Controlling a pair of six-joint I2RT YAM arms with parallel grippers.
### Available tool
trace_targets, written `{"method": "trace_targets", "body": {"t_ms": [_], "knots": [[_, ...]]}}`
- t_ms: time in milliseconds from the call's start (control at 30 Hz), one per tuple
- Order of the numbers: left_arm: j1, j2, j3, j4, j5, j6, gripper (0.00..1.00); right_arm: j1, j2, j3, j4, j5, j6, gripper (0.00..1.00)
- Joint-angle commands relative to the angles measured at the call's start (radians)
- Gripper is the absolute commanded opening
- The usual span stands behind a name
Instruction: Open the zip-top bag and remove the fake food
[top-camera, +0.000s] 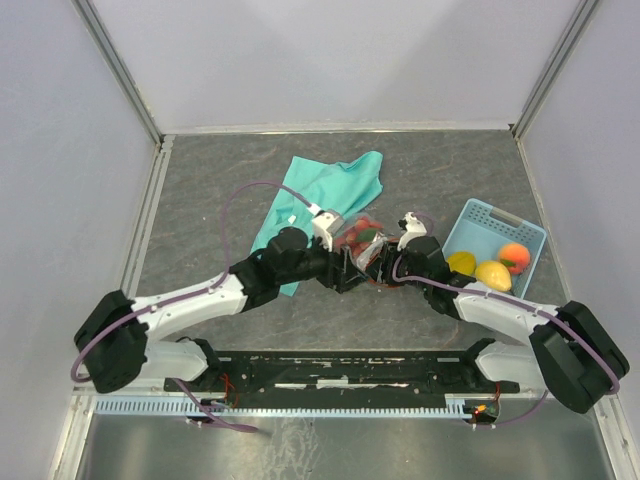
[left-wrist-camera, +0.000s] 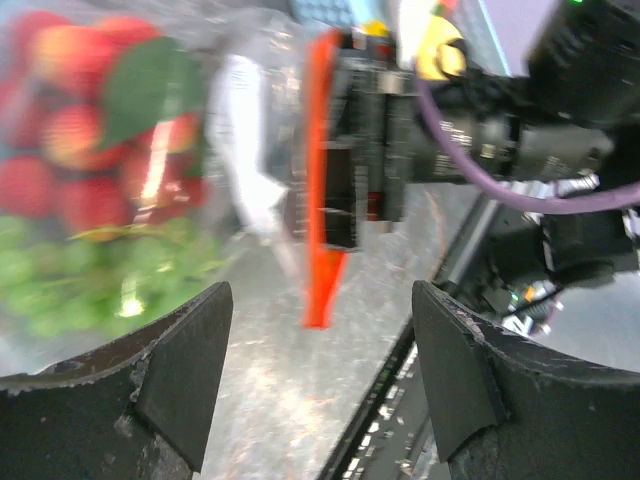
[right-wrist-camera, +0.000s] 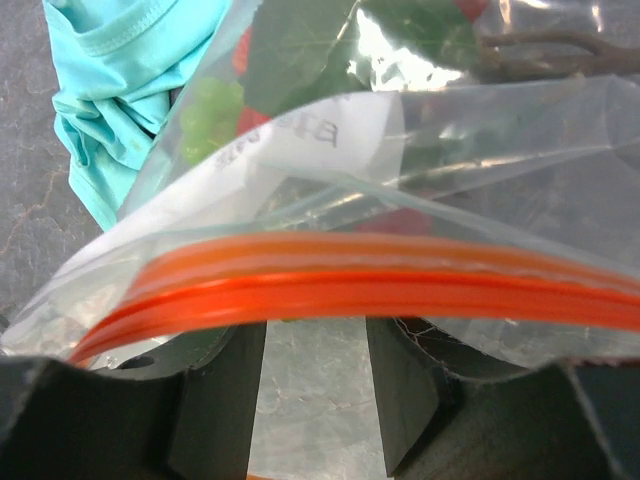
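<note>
Orange-red, that's the zip strip, and it lies right across the tips of the right gripper, running side to side from one finger to the other. There's a gap between those fingers with table showing through it. Whether a lip of plastic is nipped in there cannot be told from here.

On the other side, the left gripper has its jaws standing wide apart, nothing between them. The zip-top bag sits just ahead of its fingertips. Its belly of fake food, red berries and green leaves, is off beyond the left finger.

So the bag is sandwiched between the two grippers at mid-table. Its long axis runs from one gripper to the other: the zip end points at the right jaws, the full end at the left. That looks deliberate. One side works the seal, the other is placed to steady or take the body.

The strip reads as open, so opening looks already done. A lemon and a peach lie in the blue basket, well out behind the right jaws. The teal cloth is beyond the bag.
</note>
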Motion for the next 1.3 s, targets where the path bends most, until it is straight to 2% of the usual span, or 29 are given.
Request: {"method": "trace_targets", "body": {"t_ms": [0,133,267,333,567,667,833,967,1133,1200,1267], "knots": [[0.165,-0.103,-0.100,0.051,-0.105,-0.026,0.79,0.004,0.012,0.024,0.116,0.004,0.004,0.52],[0.311,-0.013,-0.083,0.003,-0.010,-0.040,0.80,0.004,0.079,0.051,0.144,-0.039,0.004,0.56],[0.325,0.152,-0.015,-0.039,0.004,-0.013,0.81,0.006,0.144,0.077,0.184,-0.090,0.005,0.62],[0.329,0.205,-0.004,-0.027,0.017,-0.010,0.78,0.013,0.165,0.089,0.207,-0.112,0.005,0.63],[0.328,0.327,0.016,0.039,0.174,-0.035,0.41,0.041,0.236,0.123,0.251,-0.173,0.004,0.63],[0.327,0.333,0.015,0.047,0.202,-0.039,0.33,0.054,0.248,0.124,0.269,-0.180,0.012,0.62],[0.327,0.340,0.014,0.052,0.239,-0.043,0.28,0.078,0.313,0.182,0.159,-0.131,0.001,0.64],[0.326,0.344,0.005,0.062,0.253,-0.049,0.29,0.106,0.386,0.216,0.139,-0.097,-0.001,0.62],[0.328,0.301,-0.012,0.020,0.221,-0.020,0.35,0.114,0.381,0.204,0.112,-0.038,-0.007,0.41],[0.331,0.267,-0.022,-0.008,0.189,0.000,0.41,0.113,0.336,0.177,0.106,-0.016,-0.013,0.29],[0.337,0.227,-0.040,-0.025,0.164,0.017,0.56,0.113,0.274,0.147,0.089,0.004,-0.022,0.21]]}}
